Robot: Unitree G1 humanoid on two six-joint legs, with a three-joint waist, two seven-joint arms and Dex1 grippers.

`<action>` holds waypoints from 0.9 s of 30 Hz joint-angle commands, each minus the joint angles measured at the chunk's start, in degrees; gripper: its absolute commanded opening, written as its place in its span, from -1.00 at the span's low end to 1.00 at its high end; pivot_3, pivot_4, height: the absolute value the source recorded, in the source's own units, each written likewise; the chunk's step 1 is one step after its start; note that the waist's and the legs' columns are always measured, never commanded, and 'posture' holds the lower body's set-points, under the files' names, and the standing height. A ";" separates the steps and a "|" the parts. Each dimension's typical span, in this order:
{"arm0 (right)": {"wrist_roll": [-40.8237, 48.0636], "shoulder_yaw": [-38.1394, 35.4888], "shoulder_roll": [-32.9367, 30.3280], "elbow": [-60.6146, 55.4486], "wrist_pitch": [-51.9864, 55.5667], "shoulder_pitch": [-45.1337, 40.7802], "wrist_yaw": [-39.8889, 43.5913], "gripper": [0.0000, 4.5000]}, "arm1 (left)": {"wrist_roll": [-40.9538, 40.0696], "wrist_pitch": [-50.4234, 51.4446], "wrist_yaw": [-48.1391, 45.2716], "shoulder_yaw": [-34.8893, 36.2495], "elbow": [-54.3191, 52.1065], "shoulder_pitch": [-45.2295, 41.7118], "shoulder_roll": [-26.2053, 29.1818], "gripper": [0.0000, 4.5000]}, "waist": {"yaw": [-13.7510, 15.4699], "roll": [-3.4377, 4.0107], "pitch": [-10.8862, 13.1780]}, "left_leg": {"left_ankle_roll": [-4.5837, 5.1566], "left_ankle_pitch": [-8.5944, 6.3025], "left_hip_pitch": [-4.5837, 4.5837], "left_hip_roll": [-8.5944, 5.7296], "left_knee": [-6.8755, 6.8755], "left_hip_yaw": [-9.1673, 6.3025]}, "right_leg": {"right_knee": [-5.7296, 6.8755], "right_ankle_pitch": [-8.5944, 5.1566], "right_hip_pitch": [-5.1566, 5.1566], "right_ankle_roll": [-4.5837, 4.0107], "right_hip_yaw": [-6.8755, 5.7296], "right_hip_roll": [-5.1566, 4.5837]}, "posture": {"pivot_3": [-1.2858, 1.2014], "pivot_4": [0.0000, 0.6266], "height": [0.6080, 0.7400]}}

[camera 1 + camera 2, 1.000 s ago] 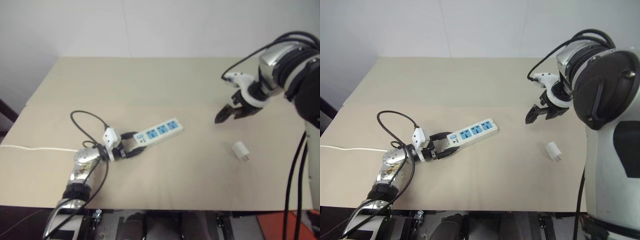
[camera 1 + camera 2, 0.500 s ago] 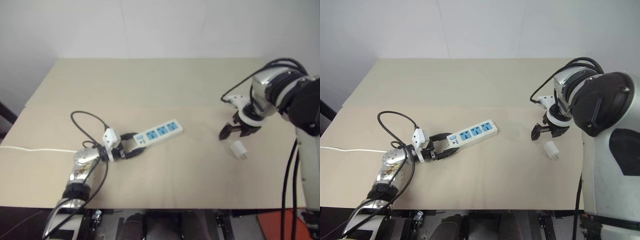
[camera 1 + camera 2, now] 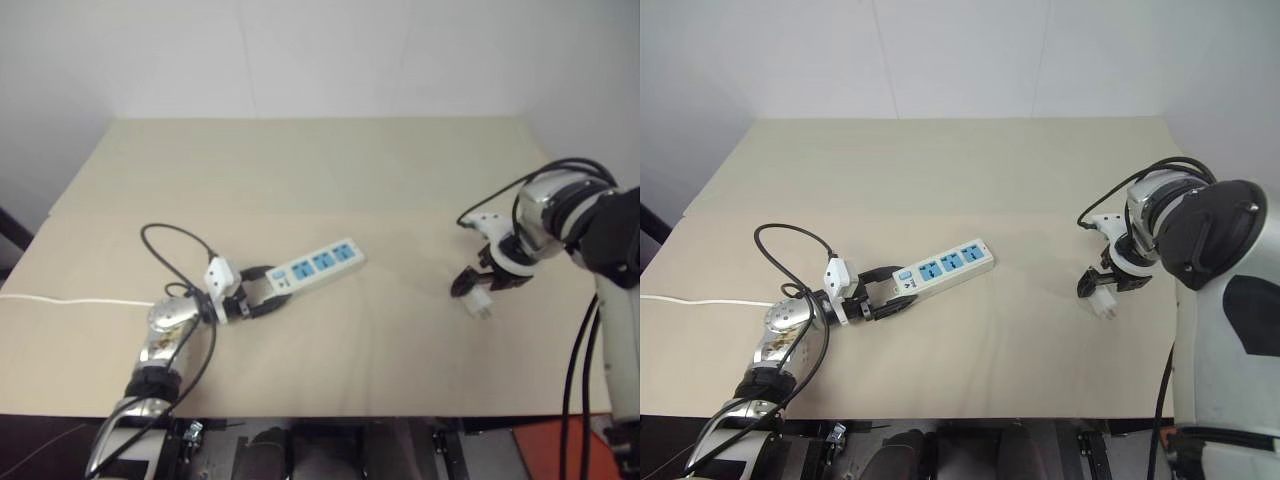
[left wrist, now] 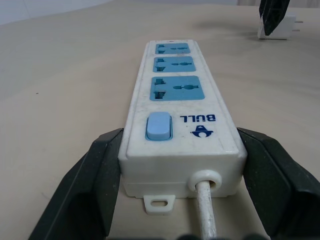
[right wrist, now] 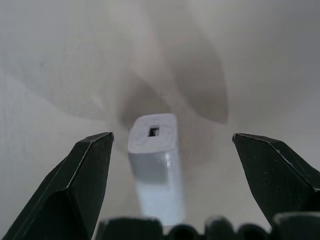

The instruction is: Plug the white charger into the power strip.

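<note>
the left hand (image 4: pixel 180 200) sits low on the counter (image 3: pixel 320 170) with its two black fingers (image 4: pixel 95 185) spread around the switch end of the power strip (image 4: pixel 182 110), one on each long side; they look to touch its sides, though contact is hard to confirm. the strip lies flat, its three blue sockets running away from this hand, its thin cord (image 4: pixel 206 215) leaving between the fingers. the right hand (image 5: pixel 170 165) points steeply down over the white charger (image 5: pixel 155 165), fingers wide apart, holding nothing. the charger lies on the counter in the gap between them, clear of both fingers, well apart from the strip's far end.
</note>
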 commanded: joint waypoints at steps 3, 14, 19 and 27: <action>-0.40 1.00 -0.08 1.87 -2.36 -0.52 2.10 1.00 | 0.73 0.52 -0.04 -0.62 -0.03 0.71 0.23 0.43 | -0.02 0.00 0.00 | -0.01 0.01 0.00 0.00 0.00 -0.01 | 0.00 0.00 0.00 0.00 0.01 0.00 | 0.03 -0.52 1.00; -0.95 2.52 0.92 1.87 -3.93 0.33 5.67 -0.34 | 0.73 0.37 0.13 -0.71 -0.06 0.94 0.02 0.43 | -0.04 0.00 0.00 | -0.02 0.01 0.01 0.01 0.00 -0.02 | 0.01 0.00 0.00 0.00 0.02 0.01 | 0.03 -0.52 1.00; -0.62 2.88 1.33 1.87 -3.59 -0.21 5.49 -0.50 | 0.80 0.43 -0.29 -0.92 0.29 0.35 0.09 0.43 | -0.04 0.00 -0.01 | -0.02 0.01 0.03 0.01 0.00 -0.03 | 0.01 0.00 0.02 0.00 0.01 0.01 | 0.03 -0.52 1.00; -0.91 1.90 -2.62 1.87 -6.21 -10.04 12.06 -0.50 | -0.25 2.76 -7.02 -2.51 0.96 -3.30 0.26 0.43 | 0.02 0.04 0.02 | -0.03 0.03 -0.08 -0.01 -0.01 -0.03 | 0.00 0.00 -0.10 0.00 0.01 0.01 | 0.03 -0.52 1.00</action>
